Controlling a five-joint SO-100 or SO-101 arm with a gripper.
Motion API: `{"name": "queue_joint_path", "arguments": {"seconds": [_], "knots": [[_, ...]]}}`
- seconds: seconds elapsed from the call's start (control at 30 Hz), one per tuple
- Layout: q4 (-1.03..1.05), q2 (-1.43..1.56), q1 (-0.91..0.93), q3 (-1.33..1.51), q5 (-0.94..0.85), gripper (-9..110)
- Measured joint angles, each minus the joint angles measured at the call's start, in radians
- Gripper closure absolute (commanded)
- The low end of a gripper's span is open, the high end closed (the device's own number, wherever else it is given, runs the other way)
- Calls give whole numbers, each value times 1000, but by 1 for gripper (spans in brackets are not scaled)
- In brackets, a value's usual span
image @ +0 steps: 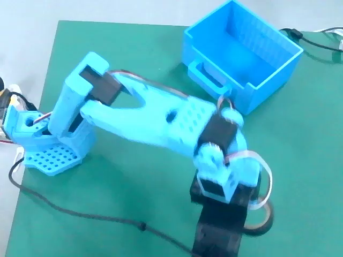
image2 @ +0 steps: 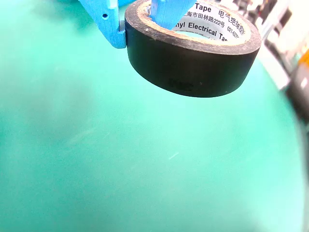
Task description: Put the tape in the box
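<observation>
Fixed view: arm [image: 161, 120] stretches across the green tabletop [image: 134, 37] w/ its wrist low near the bottom edge. The tape [image: 263, 222] shows only as a dark arc peeking out beside the wrist, bottom right. The box [image: 241, 51] sits at upper right, open top, handle side facing the arm, well apart from the tape. The claw itself is hidden under the wrist here.

Wrist view: claw [image2: 142, 21] is closed onto the tape [image2: 193, 58], one blue finger [image2: 108, 24] pressed on the outer wall, the other down inside the core, so it pinches the roll's wall. Roll appears raised off the tabletop [image2: 120, 159], tilted a bit; can't be sure of the gap.

Step in hand, prob.: carry the roll to the box. To do it well: keep the squeeze firm, since a one-wall pinch lets the roll swing or slip. Lift high enough to pass the box rim and handle before swinging over. Move smoothly, no jerks. Let go only once the roll hangs over the middle of the box, not over the rim.
</observation>
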Motion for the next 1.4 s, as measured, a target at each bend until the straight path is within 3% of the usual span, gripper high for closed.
{"name": "queue_joint_path", "arguments": {"seconds": [0.37, 0.77, 1.4], "knots": [[3, 295, -334, 2, 54, 102], [5, 337, -726, 2, 161, 102], [-60, 140, -920, 2, 264, 102]]}}
